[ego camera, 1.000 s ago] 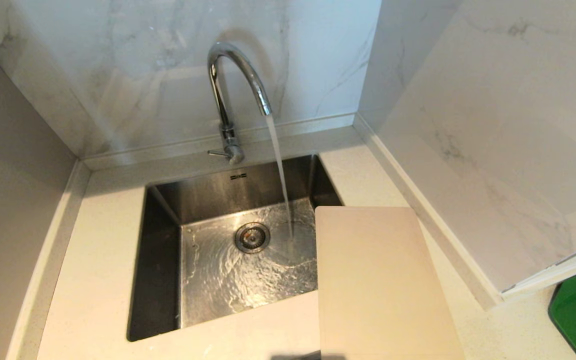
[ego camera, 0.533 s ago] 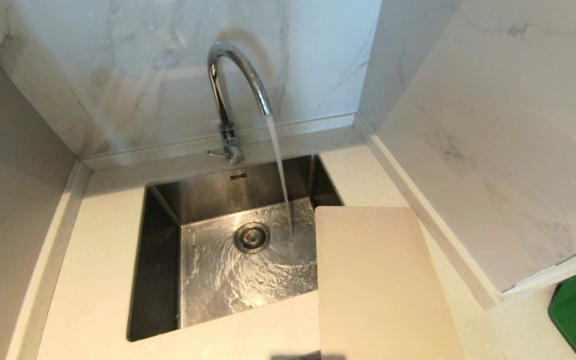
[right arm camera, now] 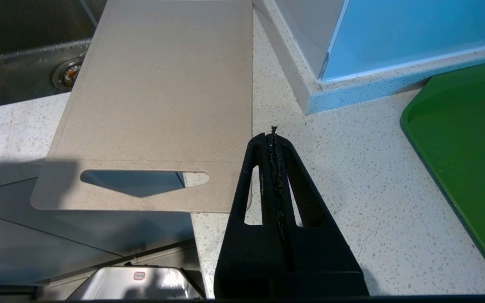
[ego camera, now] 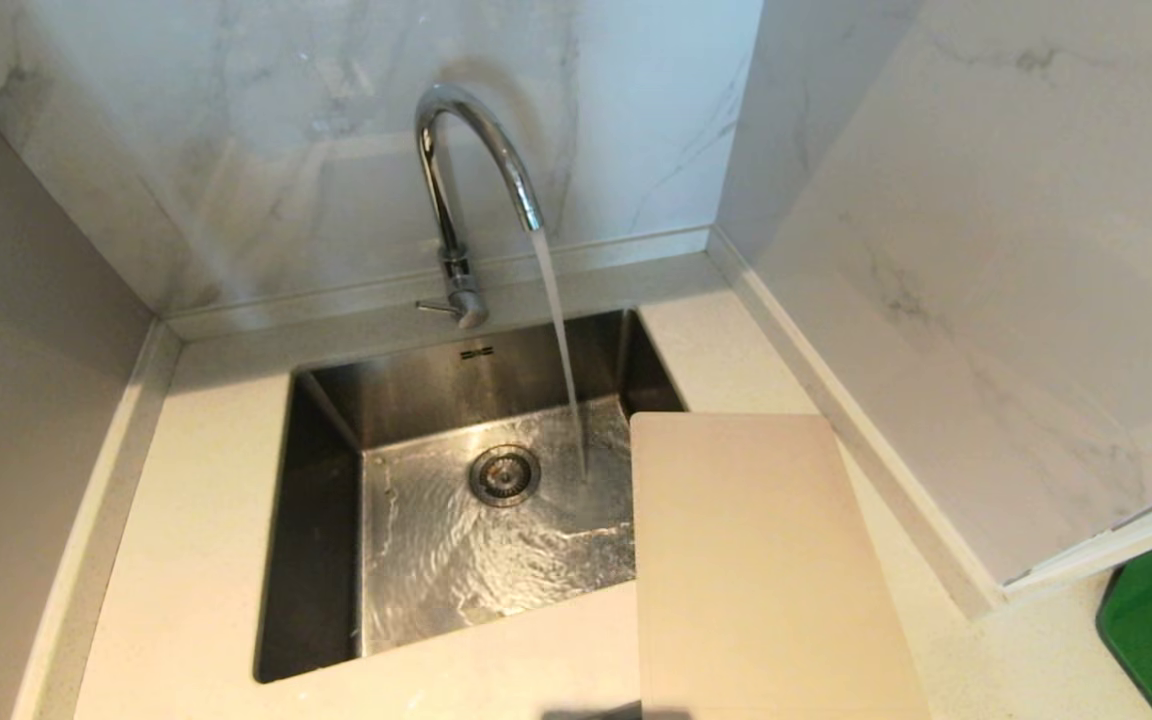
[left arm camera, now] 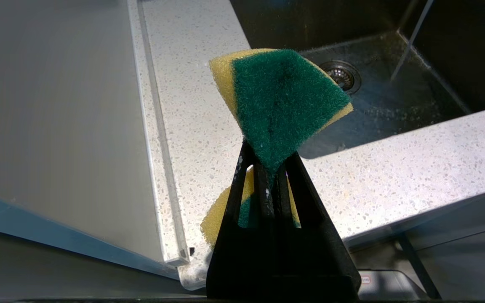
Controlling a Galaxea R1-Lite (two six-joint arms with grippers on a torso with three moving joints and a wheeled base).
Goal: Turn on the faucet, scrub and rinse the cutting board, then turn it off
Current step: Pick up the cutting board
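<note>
The cutting board (ego camera: pixel 771 570) lies on the counter (ego camera: pixel 206 520) right of the sink (ego camera: pixel 321 560), overhanging its near right corner. The faucet (ego camera: pixel 466 170) runs. Our left gripper (left arm camera: pixel 273 162) pinches a sponge (left arm camera: pixel 282 101); our right gripper (right arm camera: pixel 273 141) is pressed together, empty. Scrubbing, rinsing and shutoff remain.

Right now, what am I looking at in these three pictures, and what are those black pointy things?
They come from a robot with two arms. One camera sits on its head and looks down at a kitchen sink set in a speckled countertop. The faucet is on, and water pours into the sink. A pale cutting board lies on the counter, partly over the sink's right side.

The other two cameras sit on the wrists. The black pointy things are the robot's pincers, its hands. The left pincer is squeezed shut on a yellow and green sponge. The right pincer is shut and empty, next to the board's handle end, with a green tray nearby.
</note>
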